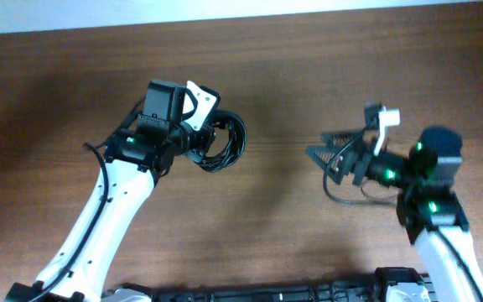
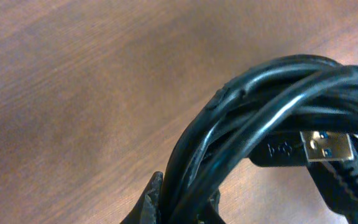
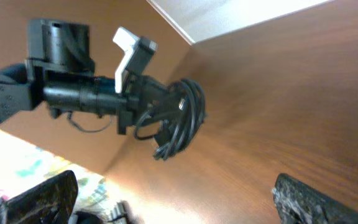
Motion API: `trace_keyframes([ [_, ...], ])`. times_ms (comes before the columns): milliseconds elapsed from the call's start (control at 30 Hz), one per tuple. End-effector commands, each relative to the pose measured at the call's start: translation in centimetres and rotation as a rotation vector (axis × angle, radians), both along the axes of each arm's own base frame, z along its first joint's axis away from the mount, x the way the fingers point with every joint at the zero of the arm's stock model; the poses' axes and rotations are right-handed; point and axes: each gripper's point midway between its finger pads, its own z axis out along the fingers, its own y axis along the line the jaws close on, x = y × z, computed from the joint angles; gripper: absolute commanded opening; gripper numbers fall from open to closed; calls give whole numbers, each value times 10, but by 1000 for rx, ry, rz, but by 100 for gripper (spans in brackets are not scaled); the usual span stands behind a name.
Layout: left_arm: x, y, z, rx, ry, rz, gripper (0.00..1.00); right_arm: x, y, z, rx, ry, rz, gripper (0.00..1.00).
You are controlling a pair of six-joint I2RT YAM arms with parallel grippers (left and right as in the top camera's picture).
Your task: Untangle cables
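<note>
The cables (image 1: 223,143) are thin black cords coiled in one bundle at the middle left of the wooden table (image 1: 309,75). My left gripper (image 1: 193,144) is shut on the bundle. In the left wrist view the cables (image 2: 247,118) run between my left gripper's fingers (image 2: 182,208), and a USB plug with a blue insert (image 2: 327,147) lies inside the loops. My right gripper (image 1: 325,159) is open and empty, apart to the right of the bundle. The right wrist view shows its fingers spread wide (image 3: 179,199) and the cables (image 3: 185,115) held by the left arm.
The left arm (image 1: 99,218) reaches in from the bottom left and the right arm (image 1: 434,218) from the bottom right. A thicker black arm wire (image 1: 346,197) loops below the right gripper. The table's far edge (image 1: 309,10) meets a pale surface.
</note>
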Motion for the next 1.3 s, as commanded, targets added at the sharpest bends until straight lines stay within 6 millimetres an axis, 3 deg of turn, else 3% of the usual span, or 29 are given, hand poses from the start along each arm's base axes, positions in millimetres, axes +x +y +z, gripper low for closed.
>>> trace_keyframes([
  [0, 3, -6, 16, 10, -72, -84, 0, 12, 40, -13, 134, 193, 183, 91],
  [100, -2, -21, 22, -129, -19, -49, 0, 32, 100, -58, 80, 262, 134, 77],
  [133, -2, -21, 21, -158, 5, -1, 0, 36, 112, -69, 56, 266, 91, 73],
  [167, -1, -21, 21, -221, 55, 100, 0, 35, 127, -67, 49, 229, 84, 63],
  [267, -2, -21, 21, -382, 185, 361, 0, 33, 151, -67, 25, 180, 10, 25],
  [300, -3, -22, 21, -430, 231, 431, 0, 34, 152, -66, 25, 174, -3, 4],
  [367, -4, -23, 22, -423, 224, 395, 0, 37, 147, -65, 31, 176, 1, 4],
  [433, 0, -9, 41, -395, 125, 298, 13, 35, 140, -63, 44, 186, 46, 4],
  [467, 0, -3, 53, -378, 67, 244, 11, 34, 137, -62, 52, 193, 72, 4],
  [500, -1, 6, 66, -350, -8, 197, 0, 31, 132, -60, 73, 224, 102, 4],
  [567, -14, 15, 98, -267, -172, 59, 0, 26, 128, -59, 85, 240, 154, 4],
  [633, -18, 13, 99, -274, -167, 44, 0, 26, 128, -59, 85, 239, 154, 5],
  [667, -18, 14, 94, -292, -130, 85, 0, 26, 128, -59, 85, 239, 153, 29],
  [700, -12, 21, 87, -324, -81, 210, 0, 27, 128, -59, 84, 238, 148, 63],
  [733, -2, 46, 77, -361, -29, 511, 0, 26, 128, -59, 84, 238, 149, 81],
  [767, 1, 70, 71, -385, -14, 764, 0, 26, 128, -59, 84, 239, 150, 88],
  [800, 1, 83, 69, -436, -7, 931, 0, 27, 128, -59, 84, 238, 148, 89],
  [867, -1, 79, 67, -644, 92, 1158, 0, 27, 135, -60, 75, 234, 126, 89],
  [933, -5, 68, 65, -755, 162, 1274, 0, 32, 147, -65, 50, 215, 34, 88],
  [1033, -15, 39, 62, -801, 236, 1289, 0, 51, 155, -72, -9, 148, -270, 87],
  [1100, -18, 30, 61, -811, 255, 1286, 0, 45, 164, -70, -26, 107, -261, 80],
  [1133, -19, 24, 59, -801, 265, 1272, 0, 39, 171, -68, -89, -1, -235, 72],
  [1200, -23, 14, 57, -800, 286, 1262, 0, 39, 171, -68, -91, -6, -234, 60],
  [1267, -25, 8, 57, -809, 298, 1259, 0, 36, 175, -66, -82, -7, -210, 62],
])
